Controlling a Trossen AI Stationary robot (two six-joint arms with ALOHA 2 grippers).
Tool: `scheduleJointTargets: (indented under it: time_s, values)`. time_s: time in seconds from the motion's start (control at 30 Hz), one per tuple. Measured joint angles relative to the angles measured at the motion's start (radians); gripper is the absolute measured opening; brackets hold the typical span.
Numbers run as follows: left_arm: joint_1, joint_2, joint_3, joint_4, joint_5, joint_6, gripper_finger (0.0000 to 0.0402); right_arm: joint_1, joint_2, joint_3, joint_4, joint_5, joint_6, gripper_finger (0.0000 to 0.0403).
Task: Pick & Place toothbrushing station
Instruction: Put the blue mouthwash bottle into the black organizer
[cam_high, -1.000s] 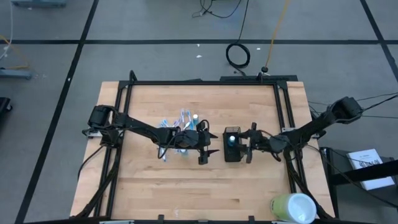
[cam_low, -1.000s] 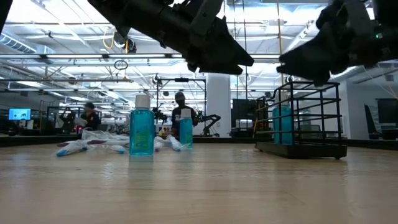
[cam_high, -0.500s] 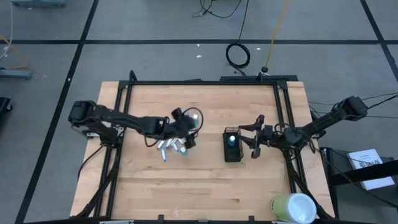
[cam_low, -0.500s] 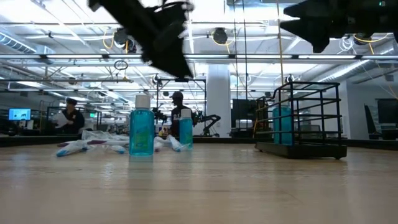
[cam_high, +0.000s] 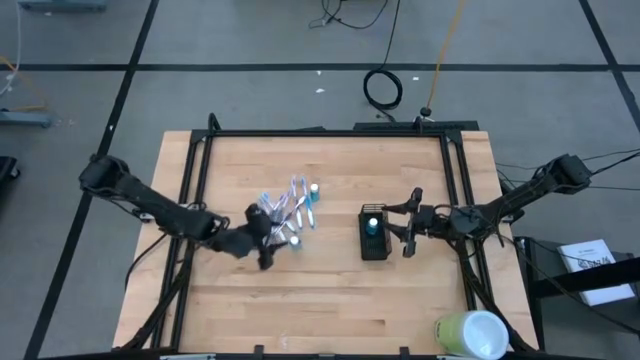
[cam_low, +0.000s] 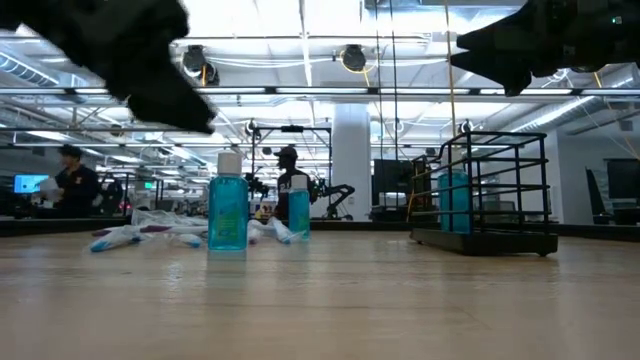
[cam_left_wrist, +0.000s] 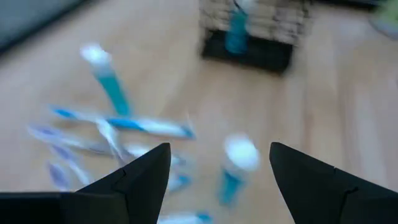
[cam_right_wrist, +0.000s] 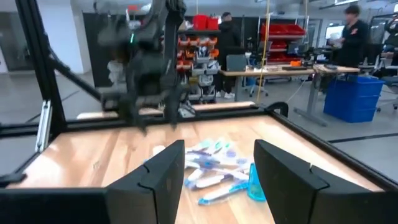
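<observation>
The black wire holder (cam_high: 373, 247) stands right of the table's middle with one blue tube (cam_high: 372, 226) upright inside it. Left of it lies a loose pile of blue-and-white toothbrushes (cam_high: 285, 212). Two white-capped blue tubes (cam_low: 228, 210) (cam_low: 298, 207) stand upright on their bases by the pile. My left gripper (cam_high: 267, 250) hangs open above the table at the pile's near left, its fingers (cam_left_wrist: 140, 180) pointing toward pile and holder. My right gripper (cam_high: 404, 232) hovers open just right of the holder, raised above it (cam_low: 505, 50), empty.
A large yellow-green and white cylinder (cam_high: 470, 335) sits at the table's near right corner. A black frame (cam_high: 330, 132) runs along the table's far edge and sides. Bare wood (cam_high: 320, 300) lies between the pile and the near edge. People stand in the room behind.
My left gripper has drawn back from beside the holder, over the pile, toward the table's left and near edges, rolling as it went and staying open. My right gripper has risen a little beside the holder. The holder, tubes and toothbrushes have kept their places.
</observation>
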Motion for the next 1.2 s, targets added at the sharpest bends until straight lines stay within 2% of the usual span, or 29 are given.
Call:
scheduleJointTargets:
  time_s: [0.1,0.3,0.57,0.83,0.97,1.2]
  values:
    - [-0.040,0.040,-0.046,0.045,0.007,-0.078,0.0282,0.000,0.000,-0.001,-0.003,-0.001,-0.001,0.0187]
    - [-0.083,0.131,-0.103,0.104,-0.075,-0.175,0.0282,0.000,0.011,0.000,0.022,0.001,-0.001,0.0187]
    - [-0.081,0.364,-0.118,0.508,-0.090,0.044,0.0282,0.000,0.016,0.000,0.043,0.001,-0.001,0.0187]
    - [-0.030,0.509,-0.118,0.746,-0.088,0.077,0.0282,0.000,0.016,0.000,0.040,0.001,-0.001,0.0187]
    - [-0.009,0.554,-0.101,0.799,-0.088,0.125,0.0282,0.000,0.017,0.000,0.039,0.001,-0.001,0.0187]
    - [0.004,0.601,-0.092,0.802,-0.088,0.115,0.0282,0.000,0.017,0.000,0.039,0.001,-0.001,0.0187]
